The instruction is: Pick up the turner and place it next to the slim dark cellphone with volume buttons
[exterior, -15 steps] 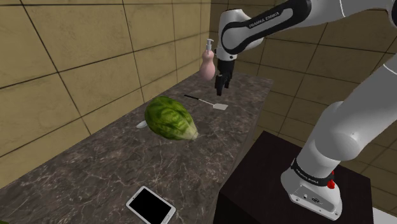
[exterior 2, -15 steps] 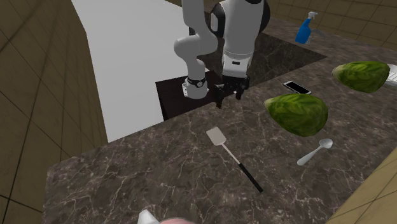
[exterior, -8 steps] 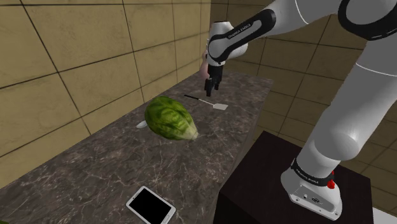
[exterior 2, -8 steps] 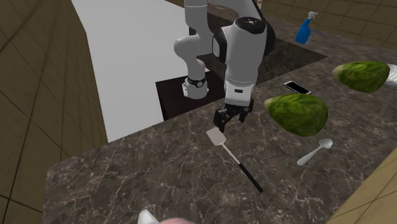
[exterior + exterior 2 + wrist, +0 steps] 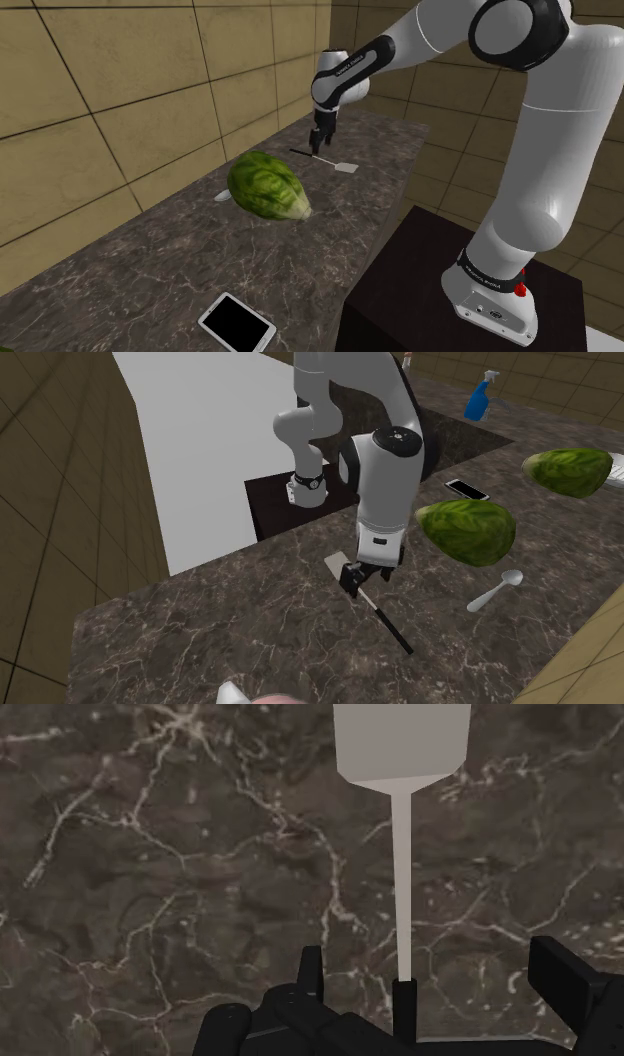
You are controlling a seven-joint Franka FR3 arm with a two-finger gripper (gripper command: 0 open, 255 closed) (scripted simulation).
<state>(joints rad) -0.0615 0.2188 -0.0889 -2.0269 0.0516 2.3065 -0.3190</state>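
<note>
The turner (image 5: 331,161) lies flat on the dark marble counter (image 5: 150,260), with a pale square blade (image 5: 338,564), a thin shaft and a black handle (image 5: 392,633). My gripper (image 5: 358,580) hangs low over the shaft close to where the black handle begins. In the wrist view the shaft (image 5: 404,874) runs between my open gripper's (image 5: 435,984) black fingers (image 5: 310,969), and neither finger touches it. The cellphone (image 5: 237,322), black screen with a pale rim, lies flat at the counter's other end, near the stand (image 5: 467,489).
A green leafy head (image 5: 266,186) sits between turner and phone, with a pale spoon (image 5: 495,592) beside it. A second green head (image 5: 567,470) and a blue spray bottle (image 5: 480,396) stand farther off. A pink dispenser (image 5: 270,699) is beyond the handle end.
The gripper has swung from above the counter's stand-side edge across to the turner and come down low over its shaft. The turner has not moved.
</note>
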